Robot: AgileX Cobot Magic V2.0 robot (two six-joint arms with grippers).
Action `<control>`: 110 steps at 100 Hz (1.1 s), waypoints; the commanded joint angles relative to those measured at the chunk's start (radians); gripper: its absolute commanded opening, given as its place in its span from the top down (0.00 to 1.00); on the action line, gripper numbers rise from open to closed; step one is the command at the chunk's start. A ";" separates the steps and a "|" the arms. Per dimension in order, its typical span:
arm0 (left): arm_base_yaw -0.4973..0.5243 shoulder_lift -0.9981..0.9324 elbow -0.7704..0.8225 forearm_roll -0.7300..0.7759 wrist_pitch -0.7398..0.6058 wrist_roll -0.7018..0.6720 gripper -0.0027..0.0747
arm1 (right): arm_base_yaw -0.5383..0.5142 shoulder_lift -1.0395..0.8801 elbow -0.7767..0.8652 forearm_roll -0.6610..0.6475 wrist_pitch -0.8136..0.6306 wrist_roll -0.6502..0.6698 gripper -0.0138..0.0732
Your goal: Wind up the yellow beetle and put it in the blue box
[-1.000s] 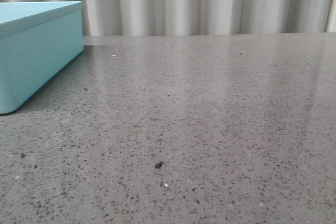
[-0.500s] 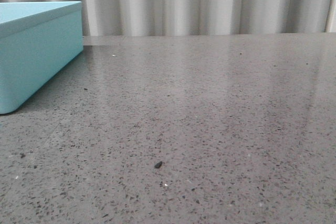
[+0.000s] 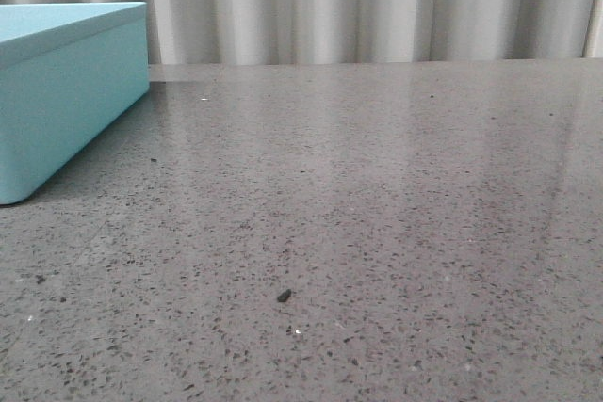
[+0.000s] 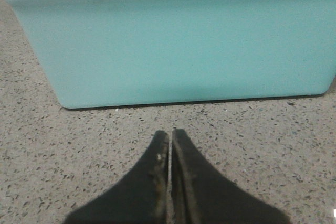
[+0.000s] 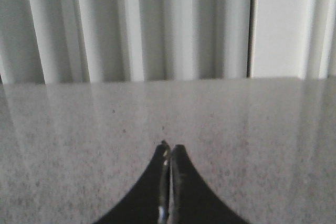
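Checking all three views, I found no yellow beetle anywhere; its whereabouts could not be established. I noted the blue box [image 4: 173, 40] standing on the speckled table [image 3: 377, 233] directly ahead of the left gripper [image 4: 169, 136], near its tips, apparently staged as the storage point. I recorded that gripper's fingers pressed together, holding nothing. The right gripper [image 5: 169, 148] was likewise closed and empty, facing bare tabletop and a pleated curtain [image 5: 157, 24] beyond.
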 commanded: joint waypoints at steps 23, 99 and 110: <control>0.001 -0.032 0.025 0.001 -0.055 -0.009 0.99 | -0.001 0.013 0.020 -0.015 0.233 -0.008 0.91; 0.001 -0.032 0.025 0.001 -0.055 -0.009 0.99 | -0.001 0.013 0.022 -0.015 0.282 -0.008 0.91; 0.001 -0.032 0.025 0.001 -0.055 -0.009 0.99 | -0.001 0.013 0.022 -0.015 0.282 -0.008 0.91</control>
